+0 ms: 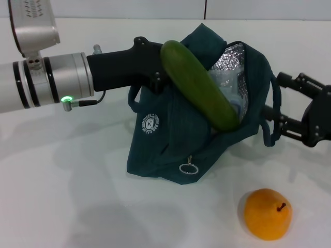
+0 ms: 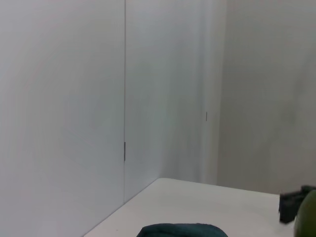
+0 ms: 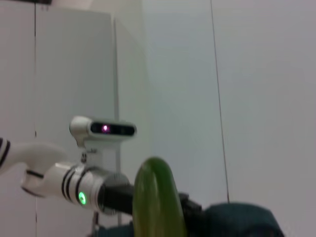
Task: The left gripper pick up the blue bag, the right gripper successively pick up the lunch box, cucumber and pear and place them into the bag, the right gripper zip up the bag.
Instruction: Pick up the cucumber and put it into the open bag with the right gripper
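Only the head view shows the orange pear [image 1: 267, 214] in front of the blue bag [image 1: 170, 144]; the green cucumber [image 1: 199, 85] juts from it. Left gripper [image 1: 155, 77] clenches the bag; right gripper [image 1: 289, 111] released.

Matt cloth bag [image 1: 170, 139] with crinkled foil lining [image 1: 230, 59]; glossy smooth cucumber [image 1: 199, 85].

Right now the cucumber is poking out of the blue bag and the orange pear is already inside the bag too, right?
Not quite. The cucumber does poke out of the blue bag, but the pear is not inside. The head view shows it sitting on the table in front of the bag, apart from it.
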Tool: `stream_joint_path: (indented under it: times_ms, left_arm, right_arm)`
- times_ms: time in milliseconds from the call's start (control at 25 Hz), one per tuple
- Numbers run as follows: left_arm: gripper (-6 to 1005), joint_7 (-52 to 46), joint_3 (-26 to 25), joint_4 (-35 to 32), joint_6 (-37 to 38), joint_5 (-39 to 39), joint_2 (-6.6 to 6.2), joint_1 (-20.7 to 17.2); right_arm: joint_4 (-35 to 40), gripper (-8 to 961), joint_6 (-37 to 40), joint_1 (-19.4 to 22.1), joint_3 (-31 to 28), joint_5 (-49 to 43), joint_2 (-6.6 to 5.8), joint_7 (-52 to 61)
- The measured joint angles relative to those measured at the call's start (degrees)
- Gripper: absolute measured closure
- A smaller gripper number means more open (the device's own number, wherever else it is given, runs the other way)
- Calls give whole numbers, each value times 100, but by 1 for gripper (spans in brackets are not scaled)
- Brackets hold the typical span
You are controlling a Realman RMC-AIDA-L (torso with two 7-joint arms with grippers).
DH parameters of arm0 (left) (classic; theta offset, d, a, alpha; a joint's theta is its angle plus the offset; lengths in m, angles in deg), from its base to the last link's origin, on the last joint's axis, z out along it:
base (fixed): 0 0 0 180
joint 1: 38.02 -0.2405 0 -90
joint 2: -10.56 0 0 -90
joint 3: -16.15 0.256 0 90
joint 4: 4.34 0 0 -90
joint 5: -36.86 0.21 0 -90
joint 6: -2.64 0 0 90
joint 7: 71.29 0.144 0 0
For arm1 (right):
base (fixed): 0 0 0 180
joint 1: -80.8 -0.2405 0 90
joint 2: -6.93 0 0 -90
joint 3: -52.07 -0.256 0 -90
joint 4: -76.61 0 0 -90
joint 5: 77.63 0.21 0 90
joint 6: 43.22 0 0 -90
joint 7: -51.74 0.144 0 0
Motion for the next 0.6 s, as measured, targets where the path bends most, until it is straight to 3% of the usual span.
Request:
stream_joint_path:
  times_ms: [240, 600]
  left_arm:
    - [907, -11, 0, 0, 59, -8, 6, 0]
    - [906, -25, 0, 0, 77, -40, 14, 11]
  right_arm:
    - [3, 187, -527, -135, 384, 29, 46, -9]
    - [14, 200, -870, -457, 494, 43, 71, 10]
